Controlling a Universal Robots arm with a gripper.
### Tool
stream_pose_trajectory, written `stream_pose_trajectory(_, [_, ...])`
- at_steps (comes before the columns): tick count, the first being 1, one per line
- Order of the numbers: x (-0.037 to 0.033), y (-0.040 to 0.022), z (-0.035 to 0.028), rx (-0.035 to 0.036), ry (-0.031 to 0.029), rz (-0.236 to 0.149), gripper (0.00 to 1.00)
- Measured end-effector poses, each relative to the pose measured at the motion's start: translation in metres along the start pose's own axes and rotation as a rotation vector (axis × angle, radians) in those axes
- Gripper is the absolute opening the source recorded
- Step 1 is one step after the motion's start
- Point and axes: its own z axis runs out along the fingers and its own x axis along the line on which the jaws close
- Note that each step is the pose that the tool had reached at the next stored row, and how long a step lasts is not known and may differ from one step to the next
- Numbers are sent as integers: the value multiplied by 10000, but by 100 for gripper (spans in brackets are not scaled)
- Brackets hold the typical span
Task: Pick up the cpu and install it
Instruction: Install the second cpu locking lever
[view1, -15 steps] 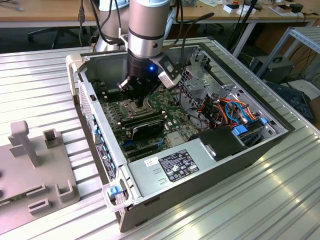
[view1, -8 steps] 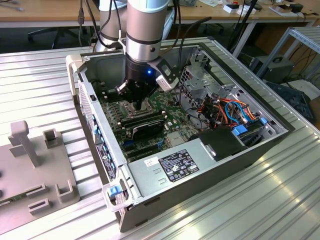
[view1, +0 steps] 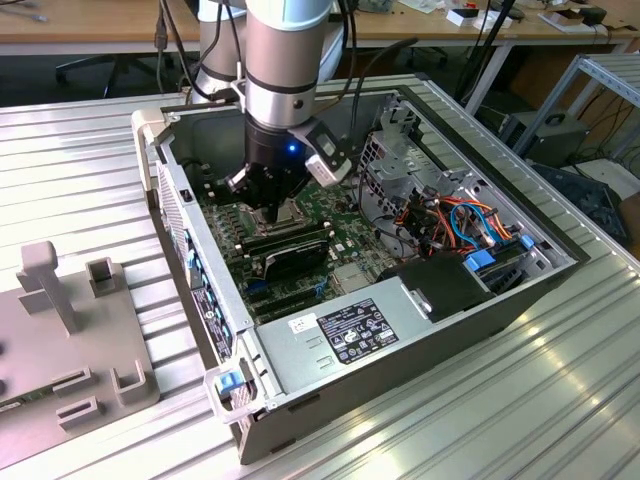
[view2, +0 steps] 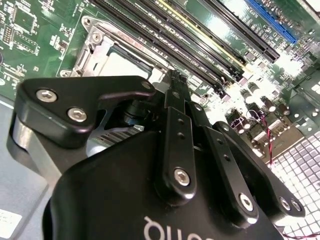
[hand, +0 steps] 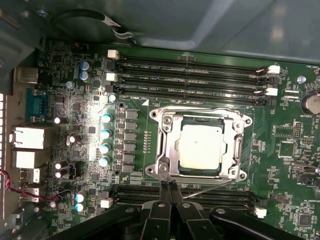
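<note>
The black two-fingered gripper stood low inside the open grey metal computer case, at upper centre of the exterior view, directly over the green motherboard. In the first wrist view its fingertips were pressed together, clenched with nothing between them, and they lay at the near edge of the silver hinged socket frame, beside a thin metal lever. The small, flat, square silver-grey cpu sat seated within that frame, at centre right of the first wrist view, apart from the fingertips. Long black memory slots ran parallel on both sides of the socket. In the second wrist view the closed fingers pointed toward the same frame, with the chip's pale top partly visible behind them. In the exterior view, a grey power supply box occupied the case's lower centre, and a grey fixture block rested on the ribbed metal table at lower left.
</note>
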Motion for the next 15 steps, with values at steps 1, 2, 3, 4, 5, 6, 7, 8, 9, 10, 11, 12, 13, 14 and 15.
stream_pose_trajectory(1, [6,0,4,1,0,0,11])
stream_pose_trajectory(2, [15,1,9,1,0,0,11])
stream_pose_trajectory(3, [24,2,15,0,-1,0,11])
stream_pose_trajectory(4, [31,2,20,1,0,0,11])
stream_pose_trajectory(5, [31,2,21,2,1,-1,11])
stream_pose_trajectory(6, [31,2,22,2,1,-1,11])
stream_pose_trajectory(7, [31,3,22,0,0,0,11])
stream_pose_trajectory(8, [32,3,22,-2,-1,0,11])
stream_pose_trajectory(9, [32,3,23,-3,-1,1,11])
stream_pose_trajectory(10, [32,3,24,-5,-2,1,11])
stream_pose_trajectory(11, [32,3,29,-10,-3,2,11])
stream_pose_trajectory(12, [32,3,35,-14,-4,2,11])
stream_pose_trajectory(13, [33,4,43,-15,-3,2,11])
stream_pose_trajectory(14, [34,3,54,-15,-2,2,11])
stream_pose_trajectory(15, [35,4,72,-16,-2,2,11])
